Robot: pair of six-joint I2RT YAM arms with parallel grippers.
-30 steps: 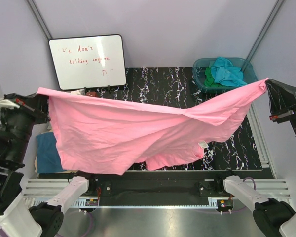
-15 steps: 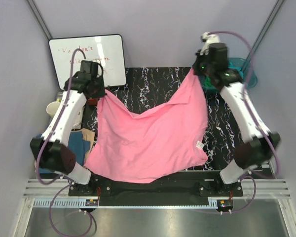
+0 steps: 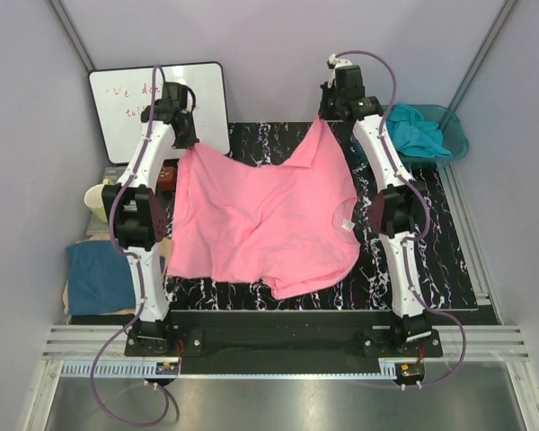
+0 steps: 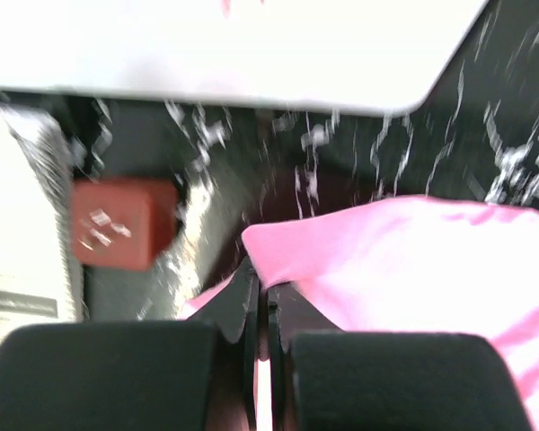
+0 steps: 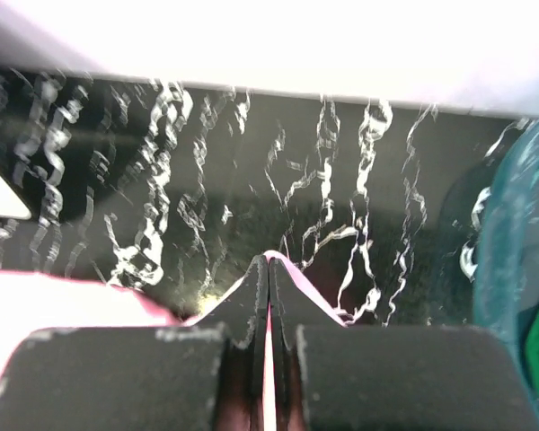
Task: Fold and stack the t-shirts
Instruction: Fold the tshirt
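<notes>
Lowered pink t-shirt (image 3: 260, 224) spreads between whiteboard (image 3: 126, 108) and teal basin (image 3: 461, 135).

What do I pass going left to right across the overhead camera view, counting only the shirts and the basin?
dark blue shirt → pink t-shirt → teal basin, with the turquoise shirt lying in it

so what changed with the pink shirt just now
The left gripper and right gripper swung inward to the far side, lowering the pink t-shirt from stretched in the air onto the table, still shut on its far corners. The basin, whiteboard and dark blue t-shirt did not move.
</notes>
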